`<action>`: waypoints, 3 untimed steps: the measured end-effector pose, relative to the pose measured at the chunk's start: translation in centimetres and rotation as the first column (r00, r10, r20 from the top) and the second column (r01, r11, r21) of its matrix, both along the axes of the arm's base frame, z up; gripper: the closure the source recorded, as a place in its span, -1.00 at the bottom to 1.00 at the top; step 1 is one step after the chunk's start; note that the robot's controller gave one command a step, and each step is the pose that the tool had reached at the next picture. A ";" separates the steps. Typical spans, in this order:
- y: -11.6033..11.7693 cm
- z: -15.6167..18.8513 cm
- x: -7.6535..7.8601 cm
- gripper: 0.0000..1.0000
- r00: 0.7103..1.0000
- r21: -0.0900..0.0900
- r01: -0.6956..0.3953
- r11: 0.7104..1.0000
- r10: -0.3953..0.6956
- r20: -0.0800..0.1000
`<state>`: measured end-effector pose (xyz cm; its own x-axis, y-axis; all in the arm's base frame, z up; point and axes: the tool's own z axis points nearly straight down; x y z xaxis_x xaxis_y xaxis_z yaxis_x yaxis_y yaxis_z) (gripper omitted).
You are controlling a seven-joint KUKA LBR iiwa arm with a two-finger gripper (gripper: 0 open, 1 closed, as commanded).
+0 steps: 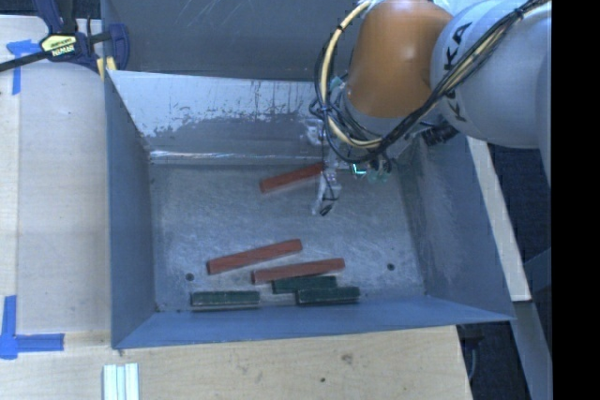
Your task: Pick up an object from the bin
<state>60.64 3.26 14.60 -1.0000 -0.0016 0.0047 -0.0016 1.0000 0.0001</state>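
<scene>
The pincer (326, 198) hangs at the right end of a red-brown stick (289, 180) near the back wall of the bin (127, 201); spread or pressed together, we cannot tell. We should take the stick across its narrow width, then lift straight.

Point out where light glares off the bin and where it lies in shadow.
Camera view: the bin's far sloping wall is palest, with a bright band along its foot; faint streaks of sheen on the upright back wall above; the left wall is darker; the floor under the pincer, by the reddish stick, has a speckled sheen and no strong shadow.
</scene>
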 end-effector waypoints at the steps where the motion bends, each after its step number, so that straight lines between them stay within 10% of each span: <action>1: 1.5 -8.0 1.3 -1.00 1.000 0.000 -0.024 1.000 0.024 0.000; 3: 2.0 -4.5 2.3 -1.00 0.988 -0.001 -0.154 0.988 0.154 0.011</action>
<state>62.89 5.23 10.07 -0.9878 -0.1556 -0.0068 -0.1556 0.9878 -0.0009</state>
